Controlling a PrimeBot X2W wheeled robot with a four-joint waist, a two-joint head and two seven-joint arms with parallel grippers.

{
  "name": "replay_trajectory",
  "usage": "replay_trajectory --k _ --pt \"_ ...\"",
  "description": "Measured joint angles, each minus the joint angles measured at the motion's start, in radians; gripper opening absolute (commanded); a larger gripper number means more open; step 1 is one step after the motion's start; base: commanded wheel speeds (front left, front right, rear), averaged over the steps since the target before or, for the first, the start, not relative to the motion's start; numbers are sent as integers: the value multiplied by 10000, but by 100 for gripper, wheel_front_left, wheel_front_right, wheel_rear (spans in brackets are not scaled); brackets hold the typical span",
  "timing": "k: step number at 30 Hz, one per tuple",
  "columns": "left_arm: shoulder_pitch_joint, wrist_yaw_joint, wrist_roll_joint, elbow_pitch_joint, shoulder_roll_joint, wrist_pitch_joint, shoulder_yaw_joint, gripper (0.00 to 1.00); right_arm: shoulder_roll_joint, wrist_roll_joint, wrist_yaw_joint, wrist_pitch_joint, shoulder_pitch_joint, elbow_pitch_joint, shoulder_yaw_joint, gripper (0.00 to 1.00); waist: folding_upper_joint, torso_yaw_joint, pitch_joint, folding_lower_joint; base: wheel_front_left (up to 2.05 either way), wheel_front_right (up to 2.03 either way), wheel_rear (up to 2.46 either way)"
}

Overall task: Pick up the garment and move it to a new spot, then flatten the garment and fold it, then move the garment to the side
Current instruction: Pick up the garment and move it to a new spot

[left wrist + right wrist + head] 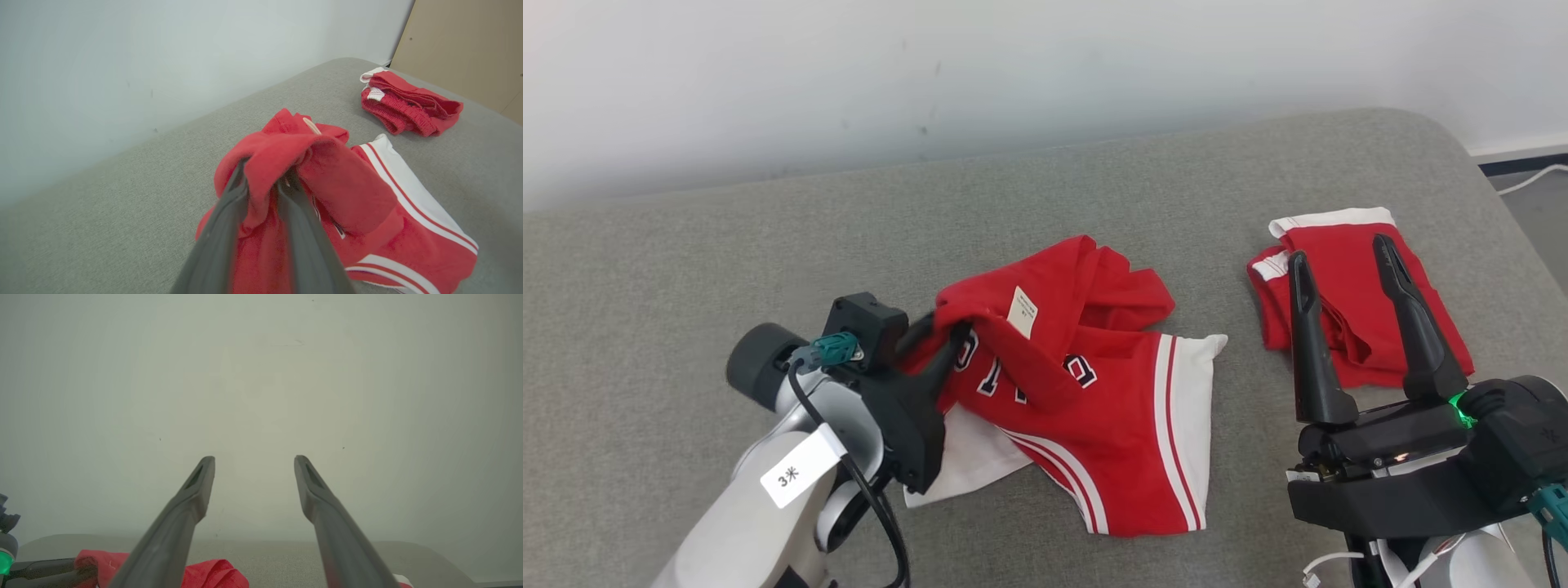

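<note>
Left claw (264,175): pinches a fold of your red jersey (1111,392), crumpled.
Right claw (1339,251): spread, empty.
Remaining: you flatten, fold, set aside.

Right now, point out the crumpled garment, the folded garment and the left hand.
crumpled garment (1127,425), head view, red front.
folded garment (1347,265), head view, top layer.
left hand (265,171), left wrist view, between fingertips.

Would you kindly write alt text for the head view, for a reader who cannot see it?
The left pincer grips a crumpled red garment with white stripes on a grey cushion; the right pincer is open, in front of a folded red cloth.
</note>
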Motion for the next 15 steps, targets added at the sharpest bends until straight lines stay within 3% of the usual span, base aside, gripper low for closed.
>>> replay_trajectory --k 15 --pt "635 192 318 502 798 -94 198 100 -2 0 17 2 -68 324 178 100 -1 254 -199 -1 0 0 0"
